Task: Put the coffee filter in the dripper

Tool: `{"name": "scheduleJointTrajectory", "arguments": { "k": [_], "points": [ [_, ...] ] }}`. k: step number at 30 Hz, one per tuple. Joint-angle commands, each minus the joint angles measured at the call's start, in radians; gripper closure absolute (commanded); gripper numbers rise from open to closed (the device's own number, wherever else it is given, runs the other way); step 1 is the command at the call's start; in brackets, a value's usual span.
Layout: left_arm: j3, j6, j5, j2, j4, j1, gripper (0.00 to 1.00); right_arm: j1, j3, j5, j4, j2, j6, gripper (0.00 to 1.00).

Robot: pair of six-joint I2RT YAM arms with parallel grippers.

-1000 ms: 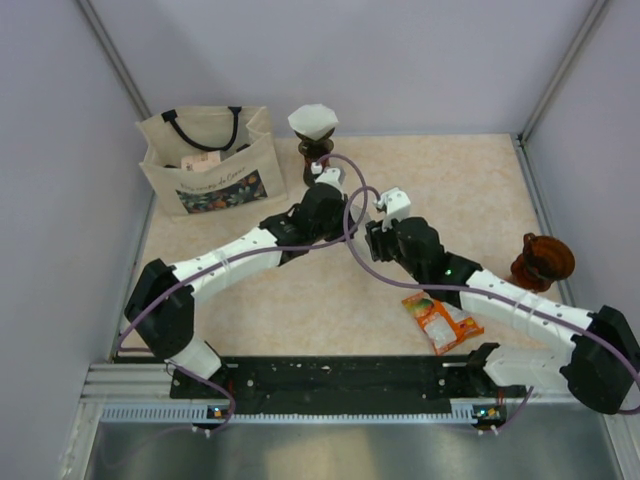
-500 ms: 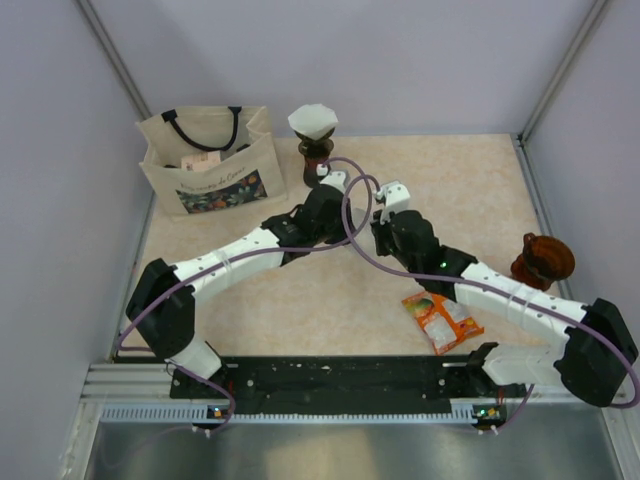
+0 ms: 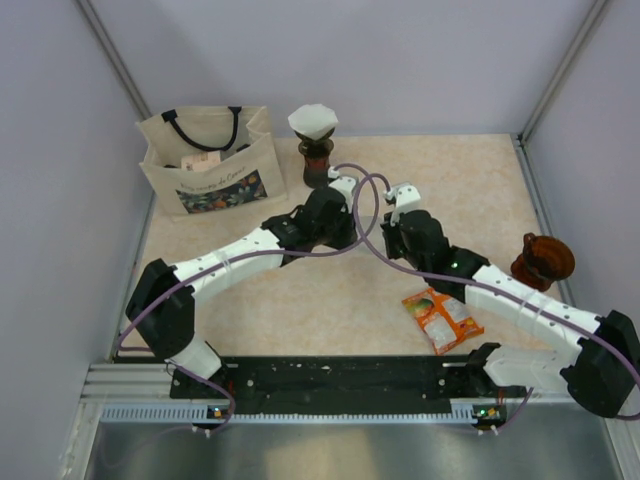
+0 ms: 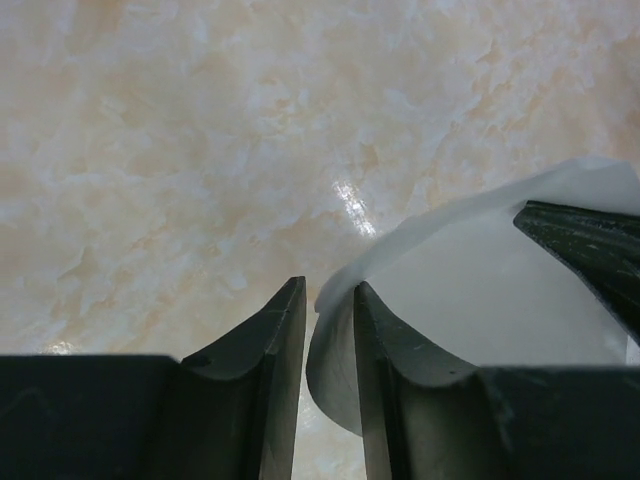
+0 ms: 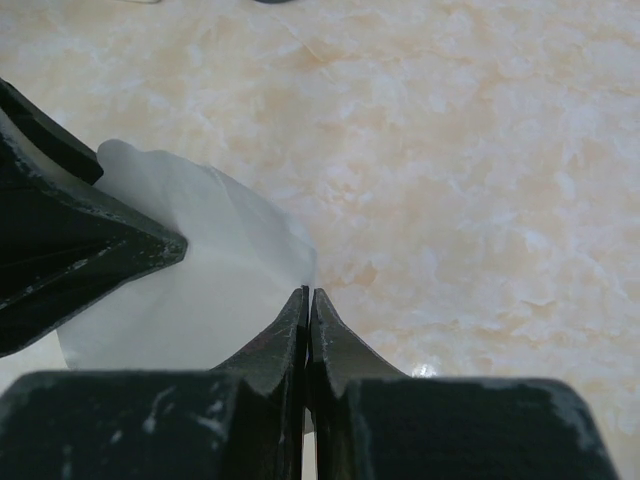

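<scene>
Filter [image 4: 480, 300] held over table [image 3: 470, 180], in right gripper. Left gripper [image 4: 328, 285] opening at one paper edge. Right gripper [image 5: 307, 292] clamped tight on opposite edge. Dripper [image 3: 541, 260] stands near right table edge, well apart from filter. Step in hand, as judged: carry filter to dripper. Move right gripper alone, keep paper slack to avoid tearing. Centre filter over dripper mouth before release.

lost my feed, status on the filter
Left tool opening, right tool shut on coffee filter. Dripper empty, far right. Snack packet beside right arm.
</scene>
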Motion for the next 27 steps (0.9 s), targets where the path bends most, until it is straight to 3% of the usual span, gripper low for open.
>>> {"name": "scheduleJointTrajectory", "arguments": {
  "k": [1,3,4,5,6,10,16,21,27],
  "points": [
    [0.027,0.049,0.0,-0.023,-0.015,-0.003,0.67,-0.03,0.048,0.002,-0.035,-0.04,0.01,1.0],
    [0.035,0.05,0.038,-0.033,-0.008,-0.002,0.52,-0.033,0.059,-0.01,-0.056,-0.044,0.016,1.0],
    [0.037,0.05,0.063,-0.039,0.009,-0.003,0.38,-0.036,0.069,-0.009,-0.074,-0.043,0.026,1.0],
    [0.034,0.053,0.106,-0.053,0.029,-0.002,0.15,-0.039,0.081,-0.009,-0.093,-0.041,0.034,1.0],
    [0.033,0.075,0.12,-0.074,0.044,-0.003,0.01,-0.044,0.1,-0.001,-0.125,-0.038,0.055,1.0],
    [-0.037,0.085,-0.007,-0.208,0.124,0.003,0.01,-0.106,0.186,0.007,-0.258,-0.029,0.125,1.0],
    [-0.2,0.089,0.037,-0.406,0.362,0.014,0.01,-0.309,0.315,-0.049,-0.435,-0.064,0.181,1.0],
    [-0.276,0.096,-0.073,-0.4,0.494,0.024,0.01,-0.508,0.39,-0.033,-0.594,-0.173,0.208,1.0],
    [-0.328,0.033,0.061,-0.366,0.621,0.093,0.01,-0.703,0.492,0.016,-0.778,-0.27,0.194,1.0]
  ]
}}
